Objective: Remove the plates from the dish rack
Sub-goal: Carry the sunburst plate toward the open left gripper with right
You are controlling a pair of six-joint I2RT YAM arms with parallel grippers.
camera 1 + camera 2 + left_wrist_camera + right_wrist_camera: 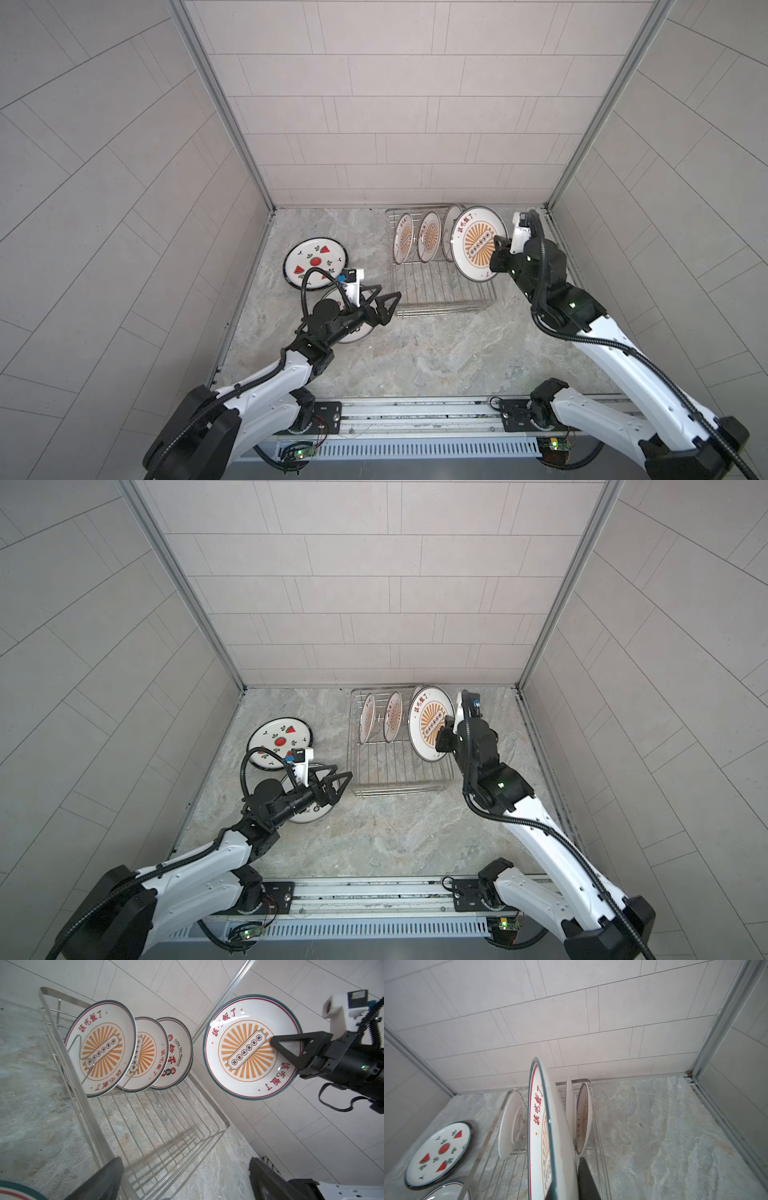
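The right gripper (498, 244) is squeezed tight on a big sunburst plate (473, 253). The plate stands on its edge, tipped a little, up in the air over the right end of the dish rack (440, 291). In the left wrist view one black finger (291, 1047) lies flat on the painted side, and its tip reaches the outer edge of the orange rays. The other finger is behind the plate. In the right wrist view this back finger (586, 1178) rests on the plain white back, so the plate sits between the two fingers. Other plates (99, 1043) stand upright in a row at the far end of the rack, held up by the wire prongs. The left gripper (389, 292) has its fingers spread wide apart and holds nothing. It hangs just beside the rack's near left corner, above another plate (359, 330) that lies flat on the table (415, 365). A watermelon plate (316, 259) lies flat just beside that one.
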